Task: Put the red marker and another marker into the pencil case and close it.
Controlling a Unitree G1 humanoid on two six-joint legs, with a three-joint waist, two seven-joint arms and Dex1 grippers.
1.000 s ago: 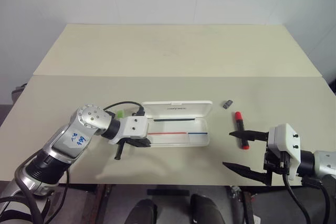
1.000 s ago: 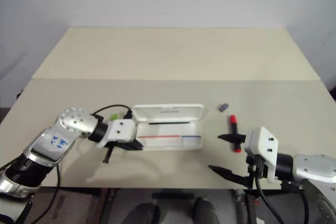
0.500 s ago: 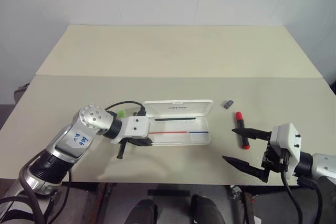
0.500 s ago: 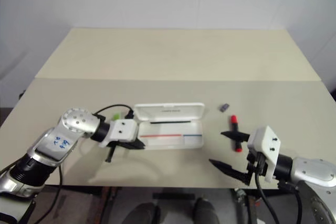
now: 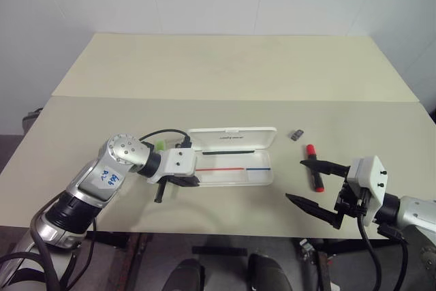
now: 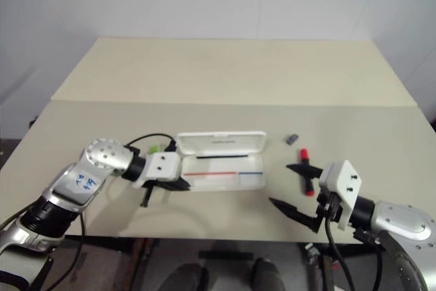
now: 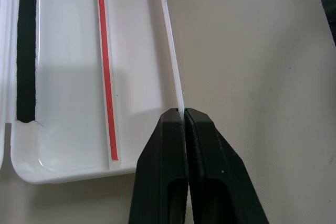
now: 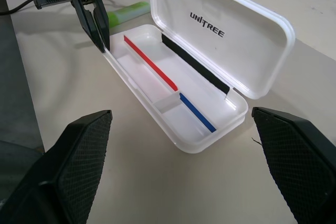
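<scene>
The white pencil case [image 5: 235, 177] lies open at the table's middle front, its lid [image 8: 226, 30] standing up at the back. My left gripper [image 5: 193, 182] is shut on the case's front rim at its left end; the fingers [image 7: 168, 150] pinch the thin wall. The lime-green marker [image 5: 157, 146] lies on the table just behind that gripper, left of the case. The red marker [image 5: 310, 150] lies to the right of the case. My right gripper [image 5: 296, 179] hovers open beside it, one finger crossing over the marker's dark middle, nothing held.
Inside the case are a thin red line, a thin blue line [image 8: 197, 112] and a black strip by the hinge. A small dark grey clip [image 5: 296, 135] lies behind the red marker. The table's front edge runs just under both grippers.
The whole picture has shifted slightly with the head. The right gripper has turned a little toward the case. The left gripper keeps its hold on the rim.
</scene>
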